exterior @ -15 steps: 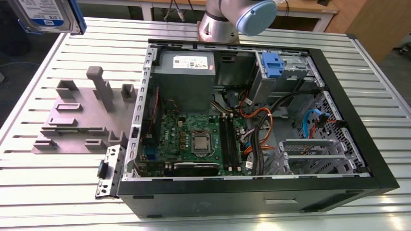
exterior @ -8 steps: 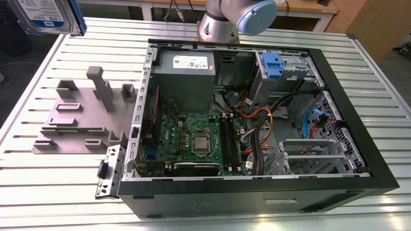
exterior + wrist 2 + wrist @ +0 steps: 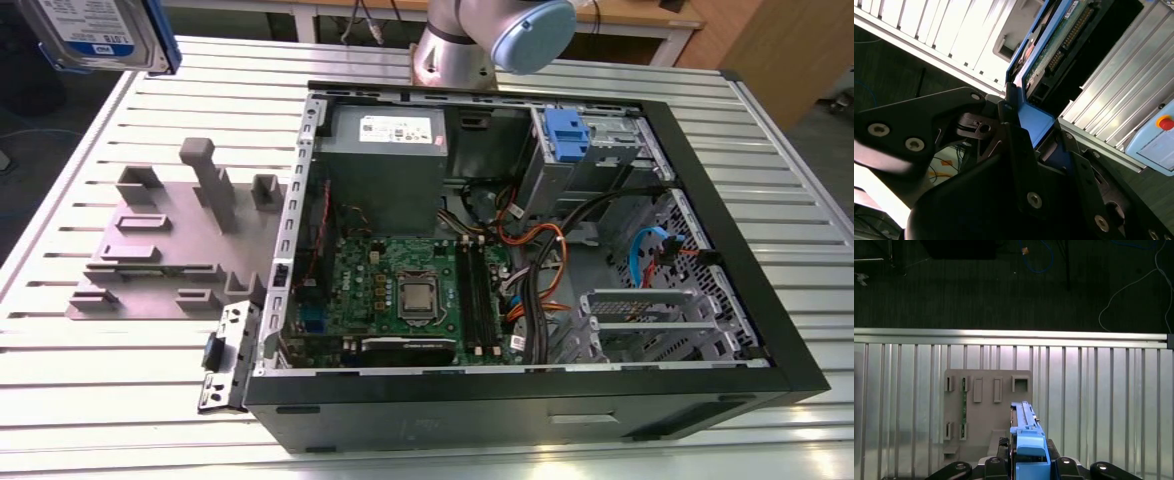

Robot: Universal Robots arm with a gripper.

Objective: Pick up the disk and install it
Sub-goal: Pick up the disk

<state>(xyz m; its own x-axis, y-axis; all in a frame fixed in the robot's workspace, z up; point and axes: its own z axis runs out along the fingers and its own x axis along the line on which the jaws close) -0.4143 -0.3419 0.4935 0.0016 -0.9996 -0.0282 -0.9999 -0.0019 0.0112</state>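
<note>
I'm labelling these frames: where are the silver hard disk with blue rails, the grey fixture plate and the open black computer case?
silver hard disk with blue rails [image 3: 100, 30]: exterior view, labelled face.
grey fixture plate [image 3: 180, 250]: exterior view, flat base.
open black computer case [image 3: 534, 390]: exterior view, near wall.

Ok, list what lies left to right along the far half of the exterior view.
the disk → grey power supply box inside the open computer case → blue plastic clip
</note>
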